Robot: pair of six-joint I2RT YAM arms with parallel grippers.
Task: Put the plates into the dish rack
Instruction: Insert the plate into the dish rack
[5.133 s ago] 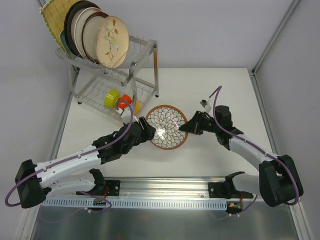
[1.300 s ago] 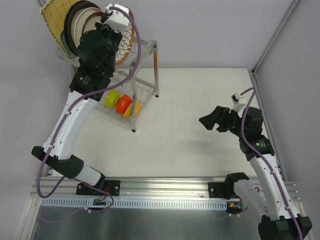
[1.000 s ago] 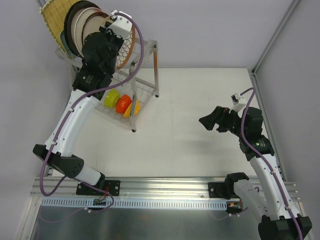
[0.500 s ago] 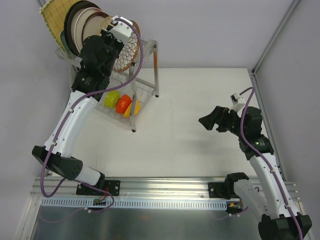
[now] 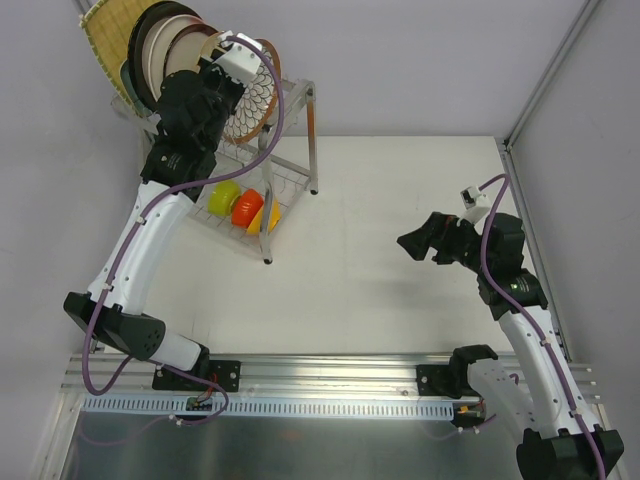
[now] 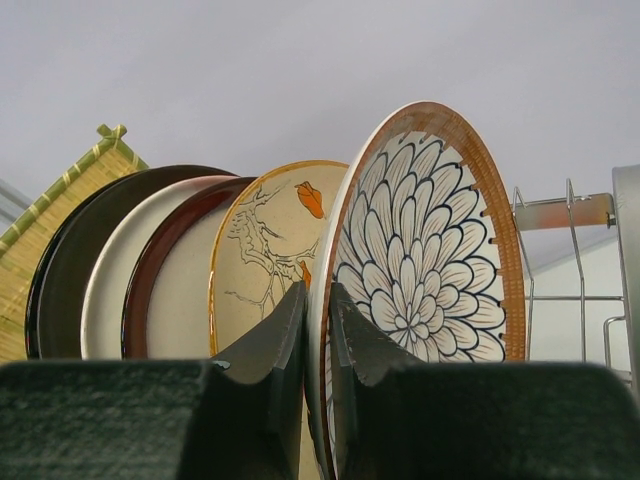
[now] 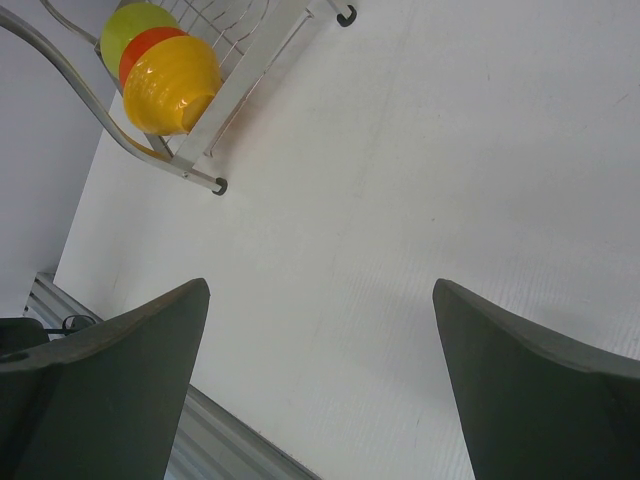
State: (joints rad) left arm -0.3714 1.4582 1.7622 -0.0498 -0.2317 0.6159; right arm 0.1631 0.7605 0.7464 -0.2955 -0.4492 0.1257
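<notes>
The white plate with the radial petal pattern (image 6: 430,250) stands on edge at the right end of the row in the dish rack's (image 5: 292,93) top tier. My left gripper (image 6: 318,292) is shut on its lower rim, one finger on each face. From above, the left gripper (image 5: 226,78) sits over the rack, partly hiding the petal plate (image 5: 252,98). Left of it stand the cream floral plate (image 6: 265,250), dark-rimmed cream plates (image 6: 165,290) and the square yellow woven plate (image 6: 60,205). My right gripper (image 5: 409,243) hangs open over the bare table, right of centre.
Green (image 5: 222,195), orange (image 5: 246,208) and yellow (image 5: 266,219) bowls sit in the rack's lower tier; the yellow bowl (image 7: 170,85) also shows in the right wrist view. White table (image 5: 380,300) spreads between the arms. An aluminium rail (image 5: 330,375) runs along the near edge.
My left gripper has carried the petal plate up to the right end of the row. The right arm has opened its gripper and drawn back.
</notes>
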